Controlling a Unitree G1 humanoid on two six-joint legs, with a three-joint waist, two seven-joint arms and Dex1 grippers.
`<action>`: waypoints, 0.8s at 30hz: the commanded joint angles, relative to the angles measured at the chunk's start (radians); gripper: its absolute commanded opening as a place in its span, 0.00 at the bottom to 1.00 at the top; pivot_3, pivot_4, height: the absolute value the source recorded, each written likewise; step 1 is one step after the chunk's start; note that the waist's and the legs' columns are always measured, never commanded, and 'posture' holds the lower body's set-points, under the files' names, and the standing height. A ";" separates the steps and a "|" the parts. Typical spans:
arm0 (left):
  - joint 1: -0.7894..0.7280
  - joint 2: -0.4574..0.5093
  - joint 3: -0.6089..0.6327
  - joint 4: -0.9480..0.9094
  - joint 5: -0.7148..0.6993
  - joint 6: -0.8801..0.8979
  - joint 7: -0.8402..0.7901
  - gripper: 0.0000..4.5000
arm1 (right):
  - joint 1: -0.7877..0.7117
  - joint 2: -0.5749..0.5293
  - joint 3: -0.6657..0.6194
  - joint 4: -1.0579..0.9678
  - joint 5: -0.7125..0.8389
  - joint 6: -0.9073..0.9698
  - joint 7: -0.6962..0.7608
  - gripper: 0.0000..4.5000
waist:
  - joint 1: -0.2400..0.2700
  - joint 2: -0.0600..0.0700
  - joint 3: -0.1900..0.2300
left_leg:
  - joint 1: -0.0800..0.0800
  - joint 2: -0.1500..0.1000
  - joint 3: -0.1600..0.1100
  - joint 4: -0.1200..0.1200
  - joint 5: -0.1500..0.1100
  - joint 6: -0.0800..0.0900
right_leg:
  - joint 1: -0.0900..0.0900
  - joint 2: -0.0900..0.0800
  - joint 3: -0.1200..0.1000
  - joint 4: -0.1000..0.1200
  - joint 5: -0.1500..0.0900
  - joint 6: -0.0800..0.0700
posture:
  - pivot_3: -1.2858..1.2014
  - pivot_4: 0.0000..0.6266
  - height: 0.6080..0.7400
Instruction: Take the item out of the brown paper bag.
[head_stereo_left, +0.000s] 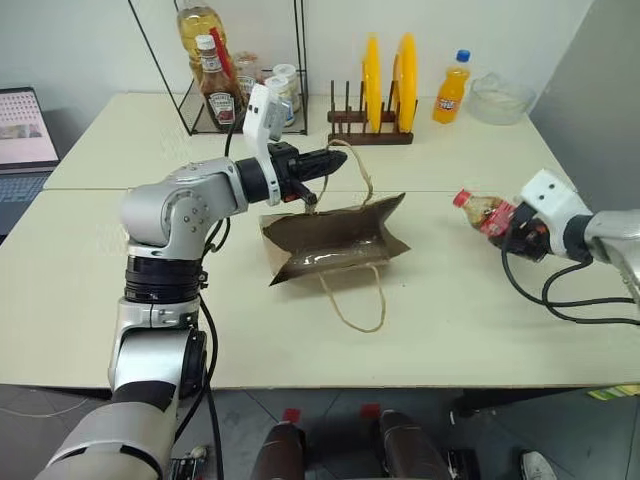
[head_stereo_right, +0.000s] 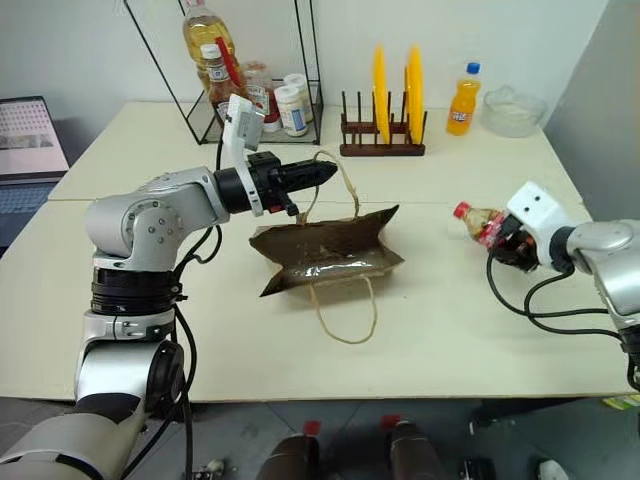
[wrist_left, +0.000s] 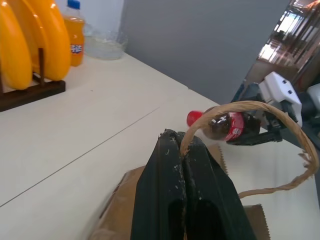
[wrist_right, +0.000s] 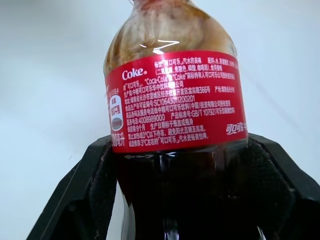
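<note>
Cream table, brown paper bag at centre, wire rack, plate rack, orange soda bottle, glass bowl along far edge

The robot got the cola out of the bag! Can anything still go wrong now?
Maybe. The right hand holds the cola bottle tilted above the table, gripped low on its body, so it might slip and drop. The left hand is pinching the string handle of the paper bag; pulling could drag the bag or tear the thin string.

Cola bottle right of creased bag
</note>
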 joint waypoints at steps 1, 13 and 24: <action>-0.005 0.008 0.012 -0.040 -0.007 -0.016 -0.010 0.00 | -0.042 0.023 0.005 0.052 -0.036 -0.033 0.049 0.70 | -0.002 0.000 0.000 | 0.000 0.000 0.000 0.000 0.000 0.000 | 0.000 0.000 0.000 0.001 0.000 0.000 | 0.52 0.24 1.00; 0.009 0.014 0.021 -0.059 -0.015 -0.008 -0.001 0.00 | -0.056 0.083 0.030 0.188 -0.153 -0.136 0.109 1.00 | 0.001 0.001 0.000 | 0.000 -0.001 0.000 0.001 0.001 0.000 | 0.002 -0.001 0.000 0.000 0.001 0.002 | 0.52 0.24 1.00; -0.025 0.038 0.046 0.068 0.071 -0.133 0.039 0.00 | -0.022 0.158 -0.220 -0.246 0.007 0.126 0.014 1.00 | 0.006 0.001 0.000 | 0.000 -0.001 -0.001 0.001 0.001 -0.001 | 0.001 -0.001 -0.001 0.000 0.001 0.002 | 0.52 0.24 1.00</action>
